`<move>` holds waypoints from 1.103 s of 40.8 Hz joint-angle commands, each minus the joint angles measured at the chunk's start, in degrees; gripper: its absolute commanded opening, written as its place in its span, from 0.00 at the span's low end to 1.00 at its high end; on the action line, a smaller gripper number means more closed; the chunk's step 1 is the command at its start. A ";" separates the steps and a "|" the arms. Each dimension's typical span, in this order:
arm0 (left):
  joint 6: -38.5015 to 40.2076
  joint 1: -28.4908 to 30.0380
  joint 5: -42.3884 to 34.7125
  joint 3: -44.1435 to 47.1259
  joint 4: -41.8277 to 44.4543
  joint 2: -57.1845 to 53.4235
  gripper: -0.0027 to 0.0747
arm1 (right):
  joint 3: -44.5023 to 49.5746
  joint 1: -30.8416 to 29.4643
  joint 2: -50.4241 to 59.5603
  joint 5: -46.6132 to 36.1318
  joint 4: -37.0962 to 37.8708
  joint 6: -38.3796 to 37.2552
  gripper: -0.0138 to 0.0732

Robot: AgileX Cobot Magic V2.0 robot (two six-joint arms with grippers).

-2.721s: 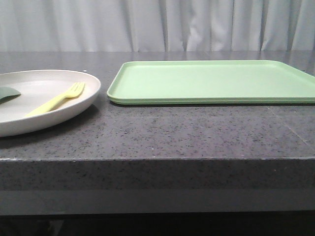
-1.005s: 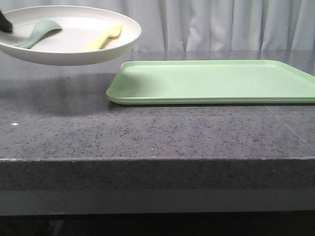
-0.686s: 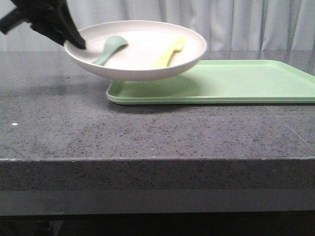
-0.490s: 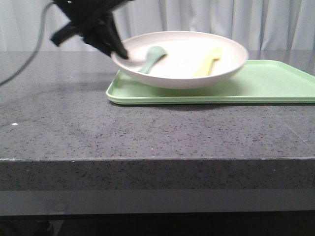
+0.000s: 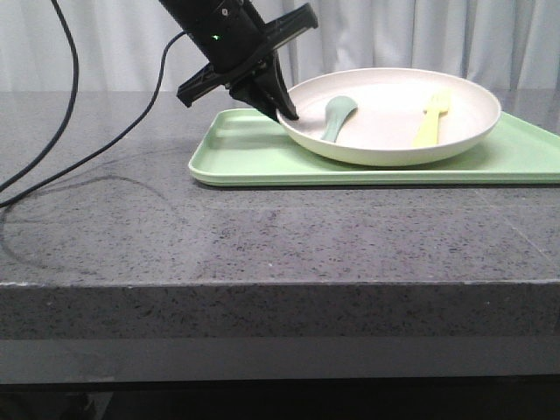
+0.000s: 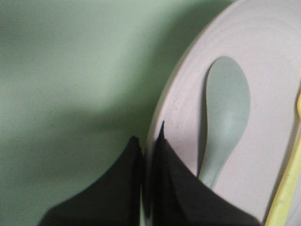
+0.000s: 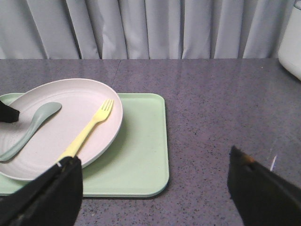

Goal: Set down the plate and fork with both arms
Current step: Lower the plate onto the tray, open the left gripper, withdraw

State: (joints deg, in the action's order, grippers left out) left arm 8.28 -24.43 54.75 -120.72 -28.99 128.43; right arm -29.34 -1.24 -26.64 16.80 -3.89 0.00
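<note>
one plate, one fork, one spoon, one tray

there is one plate (image 5: 394, 118). it is round and cream. it sits over the green tray (image 5: 245, 157), and there is just one tray. the tray lies flat on the dark grey table (image 5: 262, 236). it is hard to tell if the plate's bottom touches the tray or hangs just above it.

inside the plate there are two things. one is a yellow fork (image 5: 432, 117). it lies on the plate's right part in the front view, with its points aimed away from the robot. the other is a grey-green spoon (image 5: 335, 115). it lies on the plate's left part. the fork and spoon are apart.

two claws can be seen. the left claw (image 5: 284, 112) is black. it is pinched tight on the plate's left rim, one finger (image 6: 129, 188) outside the rim and one inside, near the spoon's handle. a black cable (image 5: 70, 131) hangs from that arm.

the right claw (image 7: 155, 183) is wide open and holds nothing. it is over the table, near the tray's edge, with the plate and fork ahead of it. a grey curtain (image 5: 420, 39) hangs behind the table.
</note>
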 commanded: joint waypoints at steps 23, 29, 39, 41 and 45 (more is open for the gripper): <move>-3.84 2.21 7.42 -14.77 -0.88 -4.78 0.42 | -2.20 -0.19 -0.72 -4.15 -0.06 0.00 0.90; -4.82 2.36 14.51 -22.18 2.48 -4.78 0.24 | -2.20 -0.19 -0.72 -4.15 -0.06 0.00 0.90; -5.00 2.14 18.11 -25.09 5.36 -6.04 0.01 | -2.20 -0.19 -0.72 -4.15 -0.06 0.00 0.90; -5.11 2.14 18.11 -24.95 5.36 -6.70 0.01 | -2.20 -0.19 -0.72 -4.10 -0.06 0.00 0.90; -5.56 2.00 18.11 -21.98 6.91 -9.45 0.01 | -2.20 -0.19 -0.72 -4.10 -0.06 0.00 0.90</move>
State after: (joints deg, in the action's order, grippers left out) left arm 3.26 -22.17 72.23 -143.00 -21.83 125.28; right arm -29.34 -1.24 -26.64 17.02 -3.89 0.00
